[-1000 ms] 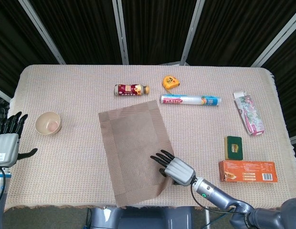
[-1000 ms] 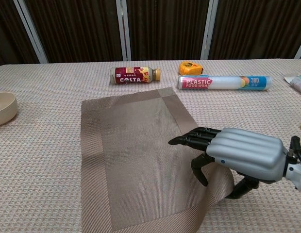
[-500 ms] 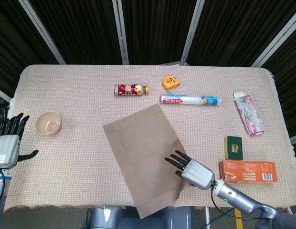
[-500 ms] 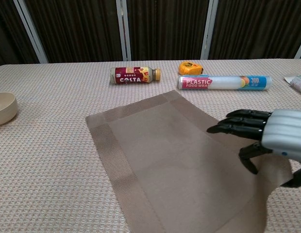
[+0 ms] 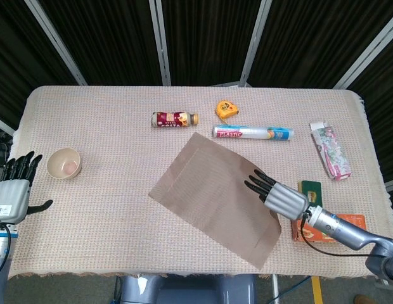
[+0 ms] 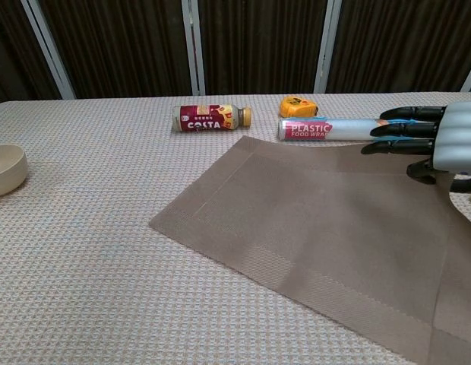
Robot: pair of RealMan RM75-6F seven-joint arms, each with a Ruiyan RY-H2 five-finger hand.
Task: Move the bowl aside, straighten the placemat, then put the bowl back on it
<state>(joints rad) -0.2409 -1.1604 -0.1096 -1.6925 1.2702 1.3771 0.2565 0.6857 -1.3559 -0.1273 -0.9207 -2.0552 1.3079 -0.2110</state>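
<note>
Mat [image 5: 217, 193] lying skewed on the worktop [image 5: 108, 228], long axis running from far-left to near-right, one corner pointing at the far side near the plastic-wrap roll [image 5: 252, 133]. Right robot hand [image 5: 277, 197] at the mat's near-right end, fingers stretched out over the cloth toward the left, apparently holding its edge; thumb contact not clear enough to confirm. Bowl [image 5: 64, 163] already set aside at the far-left edge, well apart from the mat, just beside the left robot hand [image 5: 11, 193], which holds nothing, fingers spread. Judged next: swinging the mat's long axis back square to the worktop edge, a job for the right robot hand, far nearer.

Head view gives the whole skew and both robot hands. Chest view shows the right robot hand [image 6: 437, 141] raised with the mat edge draped below it, left robot hand out of frame.
</note>
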